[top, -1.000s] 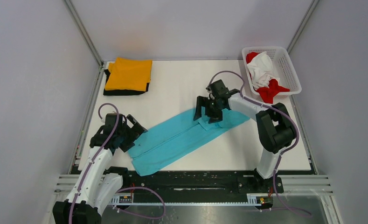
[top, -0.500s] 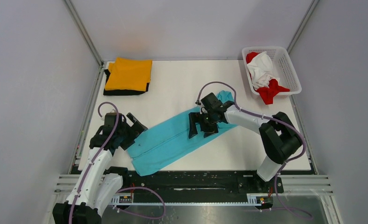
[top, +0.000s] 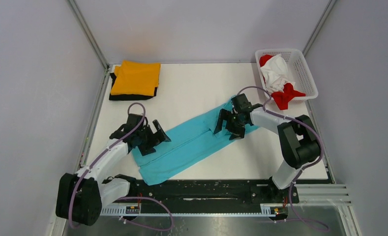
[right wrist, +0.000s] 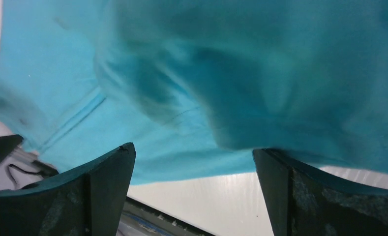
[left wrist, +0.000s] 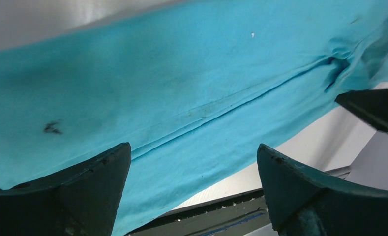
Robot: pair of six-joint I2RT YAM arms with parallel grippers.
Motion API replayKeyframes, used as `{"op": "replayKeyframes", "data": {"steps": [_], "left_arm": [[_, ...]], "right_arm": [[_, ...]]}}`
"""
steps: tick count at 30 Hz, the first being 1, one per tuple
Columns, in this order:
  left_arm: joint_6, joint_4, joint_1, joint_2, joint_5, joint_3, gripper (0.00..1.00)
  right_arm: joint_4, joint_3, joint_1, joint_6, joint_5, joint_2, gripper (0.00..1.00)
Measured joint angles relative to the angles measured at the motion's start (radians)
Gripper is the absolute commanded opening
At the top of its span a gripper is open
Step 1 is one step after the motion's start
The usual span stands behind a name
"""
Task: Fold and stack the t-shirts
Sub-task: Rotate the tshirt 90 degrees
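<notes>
A turquoise t-shirt (top: pixel 187 145) lies as a long folded strip slanting from the near left to the far right of the white table (top: pixel 192 88). My left gripper (top: pixel 157 140) hovers open over its near-left end, the cloth's lengthwise crease (left wrist: pixel 221 110) below the left gripper (left wrist: pixel 193 147). At the far-right end my right gripper (top: pixel 226 129) is open just above bunched turquoise cloth (right wrist: pixel 241 73); nothing sits between the right gripper (right wrist: pixel 194 148) fingers. A folded orange t-shirt (top: pixel 135 77) rests on a black one (top: pixel 114 96) at the far left.
A white lattice basket (top: pixel 305 73) at the far right corner holds a crumpled white t-shirt (top: pixel 276 71) and a red one (top: pixel 285 97). A dark rail (top: pixel 196 189) runs along the table's near edge. Metal frame posts stand at both far corners.
My left arm has swung right, bringing its gripper over the turquoise shirt's near-left end. My right gripper moved left, then back right to the shirt's far end. Both stayed open.
</notes>
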Motion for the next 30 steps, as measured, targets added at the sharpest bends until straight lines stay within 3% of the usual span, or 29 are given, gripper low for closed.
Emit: {"op": "replayKeyframes", "data": {"steps": [11,20,26,30], "left_arm": [[-0.082,0.253,-0.085,0.246,0.122,-0.036,0.99],[-0.248,0.478,-0.314,0.371,0.14,-0.011,0.99],[-0.388,0.627,-0.482,0.541,0.142,0.085,0.99],[-0.4,0.621,-0.539,0.576,0.124,0.136,0.99]], "right_arm": [[-0.022,0.335,-0.14,0.036,-0.036,0.295,0.99],[-0.135,0.947,-0.143,0.042,-0.072,0.689,1.0],[-0.264,1.352,-0.138,0.063,-0.096,0.918,1.0],[-0.326,1.457,-0.132,0.066,-0.074,0.967,0.99]]}}
